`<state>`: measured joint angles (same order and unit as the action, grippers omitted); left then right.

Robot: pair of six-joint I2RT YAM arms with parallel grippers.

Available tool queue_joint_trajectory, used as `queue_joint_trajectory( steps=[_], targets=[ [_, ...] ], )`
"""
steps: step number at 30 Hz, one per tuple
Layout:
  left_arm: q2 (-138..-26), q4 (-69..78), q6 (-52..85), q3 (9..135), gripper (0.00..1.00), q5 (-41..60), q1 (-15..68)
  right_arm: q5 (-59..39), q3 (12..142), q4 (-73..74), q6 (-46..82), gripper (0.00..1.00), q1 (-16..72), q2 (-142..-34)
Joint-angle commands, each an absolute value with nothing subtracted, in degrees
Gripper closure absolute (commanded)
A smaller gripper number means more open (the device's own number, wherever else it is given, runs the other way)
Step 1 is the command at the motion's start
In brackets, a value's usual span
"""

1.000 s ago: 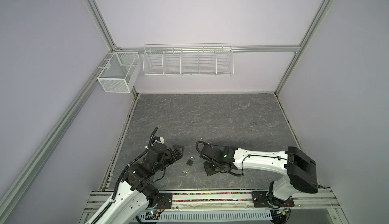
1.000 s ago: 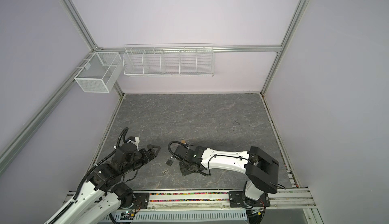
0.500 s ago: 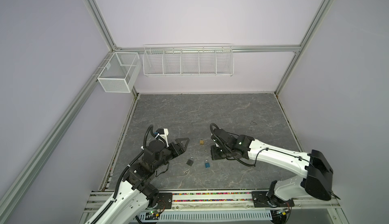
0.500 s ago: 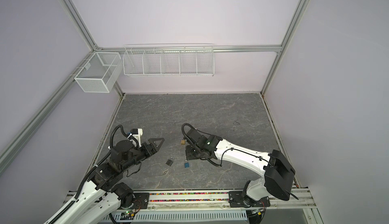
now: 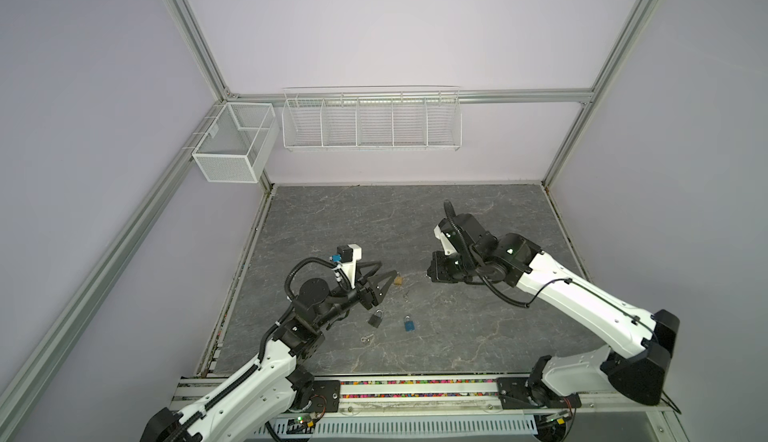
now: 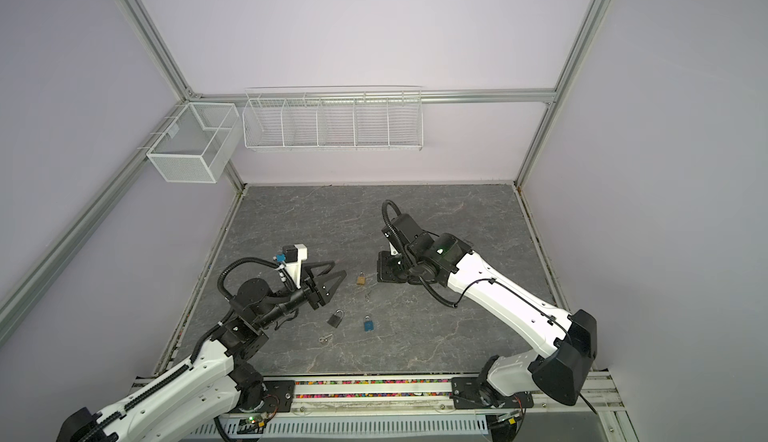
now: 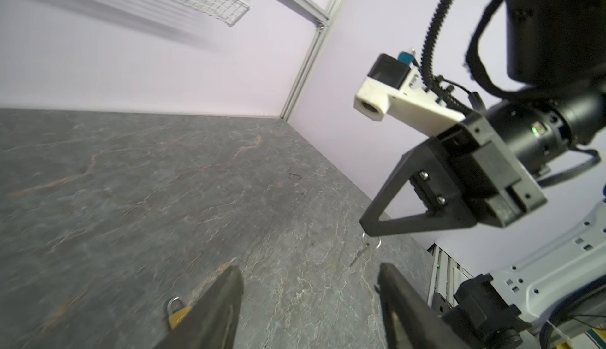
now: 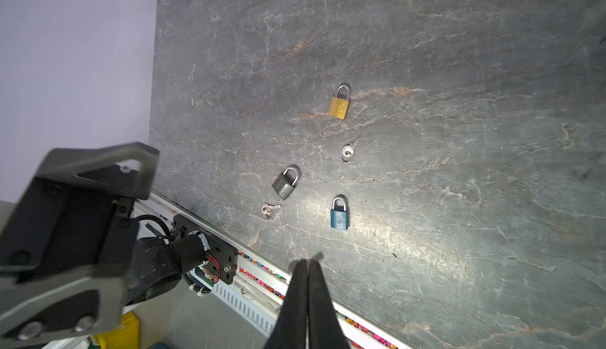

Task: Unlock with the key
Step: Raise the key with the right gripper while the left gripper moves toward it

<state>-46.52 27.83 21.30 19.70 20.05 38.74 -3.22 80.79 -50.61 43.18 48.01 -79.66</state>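
Three padlocks lie shut on the grey table: a gold padlock (image 5: 398,280) (image 6: 361,279) (image 8: 339,104), a grey padlock (image 5: 375,318) (image 8: 286,183) and a blue padlock (image 5: 409,324) (image 8: 339,214). One key (image 5: 406,294) (image 8: 349,149) on a ring rests between the gold and blue padlocks. A second key (image 5: 366,339) (image 8: 270,209) lies beside the grey padlock. My left gripper (image 5: 387,267) (image 7: 308,270) hovers open just left of the gold padlock, nothing between its fingers. My right gripper (image 5: 430,273) (image 8: 306,262) hangs shut above the table, right of the gold padlock, with a key held in its fingertips.
A wire rack (image 5: 371,118) hangs on the back wall and a mesh basket (image 5: 232,143) on the left rail. The aluminium rail (image 5: 415,390) with the arm bases runs along the table's front edge. Walls close in on both sides.
My right arm has pulled back from the front centre to the right and risen, uncovering the blue padlock. My left gripper has advanced toward the gold padlock and its jaws have narrowed.
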Motion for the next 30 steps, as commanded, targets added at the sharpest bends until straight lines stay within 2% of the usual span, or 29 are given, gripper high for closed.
queue_joint_trajectory(
  steps=[1,7,10,19,30],
  targets=[
    [-50.9,40.4,11.4,20.7,0.39,24.1,40.9,-4.7,85.0,-57.4,41.0,0.93,47.5,-79.5],
    [-58.5,43.9,3.4,24.1,0.49,22.4,46.6,-5.5,89.8,-60.5,39.4,0.93,47.2,-80.6],
    [-62.0,46.5,0.7,25.3,0.50,21.2,48.1,-6.5,91.2,-61.4,39.2,0.93,47.1,-80.9],
    [-72.8,55.8,2.6,28.2,0.61,24.5,50.0,-7.4,92.9,-62.2,38.5,0.93,47.1,-80.5],
    [-76.6,58.0,5.7,29.7,0.78,28.7,50.5,-5.7,92.7,-62.3,38.0,0.93,46.8,-79.1]
  ],
)
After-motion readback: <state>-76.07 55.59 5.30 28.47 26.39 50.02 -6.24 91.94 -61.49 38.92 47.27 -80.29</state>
